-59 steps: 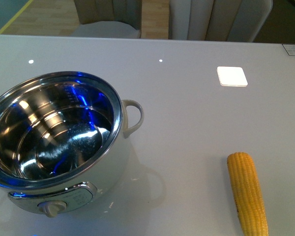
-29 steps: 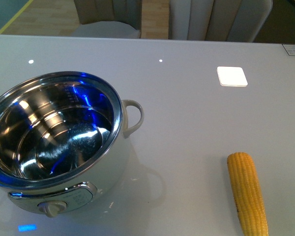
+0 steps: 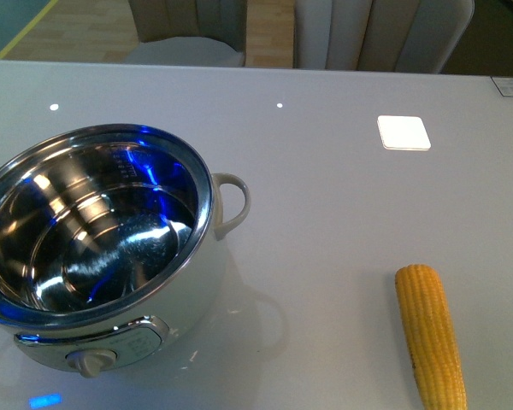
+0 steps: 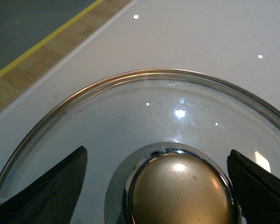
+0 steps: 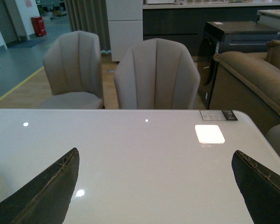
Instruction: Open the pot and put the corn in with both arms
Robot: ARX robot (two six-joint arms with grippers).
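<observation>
Table, pot, corn, lid only in left wrist view

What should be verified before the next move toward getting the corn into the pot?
1. The lid is off the pot: ok.
2. The pot is empty inside: ok.
3. The corn lies free on the table: ok.
4. The right claw is open: ok.
5. The left claw is clear of the knob: not ok, its fingers straddle it.
6. The right claw is above the corn: not ok.
</observation>
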